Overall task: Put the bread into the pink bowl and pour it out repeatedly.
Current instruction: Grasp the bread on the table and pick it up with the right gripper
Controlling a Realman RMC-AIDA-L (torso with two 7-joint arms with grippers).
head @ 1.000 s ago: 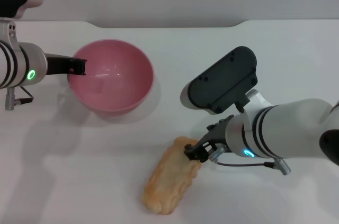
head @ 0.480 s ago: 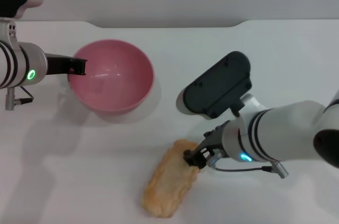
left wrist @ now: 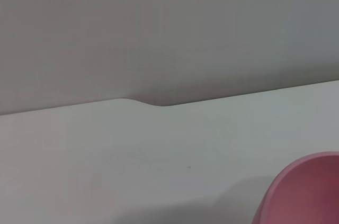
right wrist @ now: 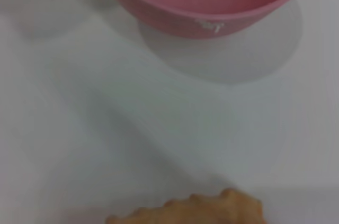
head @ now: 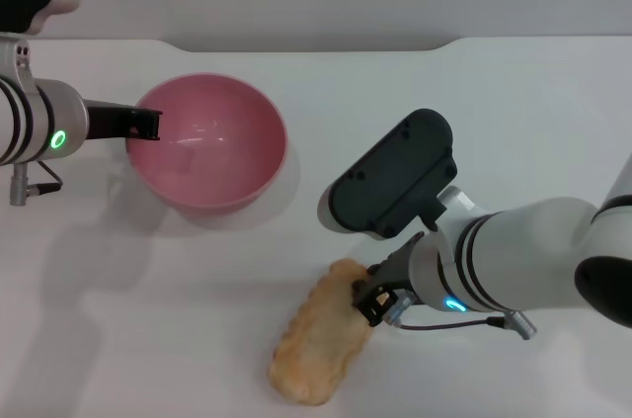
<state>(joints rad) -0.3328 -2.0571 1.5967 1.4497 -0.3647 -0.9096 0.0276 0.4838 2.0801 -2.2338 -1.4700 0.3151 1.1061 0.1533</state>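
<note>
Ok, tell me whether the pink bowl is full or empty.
Empty. The pink bowl shows only its bare inside; the bread lies on the table, with the right claw at its end.

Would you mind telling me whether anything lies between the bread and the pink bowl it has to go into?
Nothing visible does. Only bare white table separates the bread from the pink bowl, which sits open and empty. The right gripper is at the bread's end, and the left gripper is at the bowl's rim.

A glossy, smooth plastic finish is shown by the round pink bowl [head: 209, 141]. A rough, ridged, matt crust is seen on the long golden-tan bread [head: 318, 349]. The white table [head: 494, 122] looks smooth and matt.
</note>
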